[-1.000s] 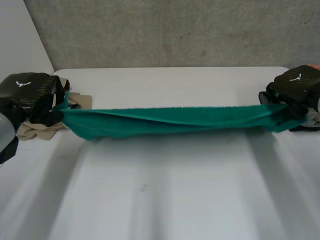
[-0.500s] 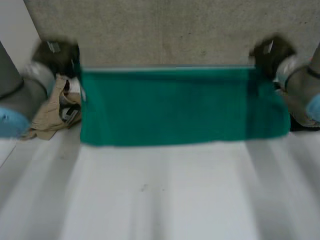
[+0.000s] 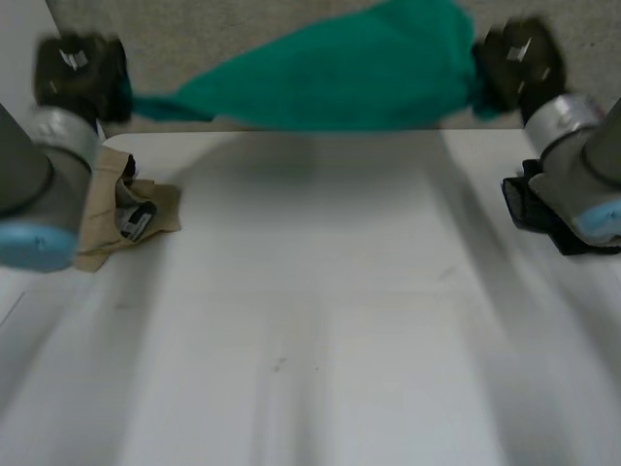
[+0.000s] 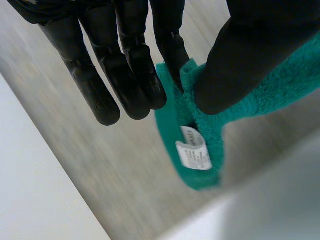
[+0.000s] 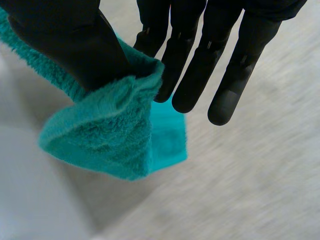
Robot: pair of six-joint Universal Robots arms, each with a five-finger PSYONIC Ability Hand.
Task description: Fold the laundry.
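Progress is slight: you have the green towel (image 3: pixel 340 73) pinched at one end by your left hand (image 3: pixel 78 70) and at the other by your right hand (image 3: pixel 514 63), hanging unfolded in the air above the far edge of the table (image 3: pixel 320 291), with the beige garment (image 3: pixel 160 199) and dark garment (image 3: pixel 529 204) left to fold.

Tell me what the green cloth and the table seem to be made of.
The green cloth looks like terry towelling: a fuzzy, matte pile shows in the right wrist view, and a white sewn label sits near its corner. The table looks hard, smooth and white, perhaps laminate.
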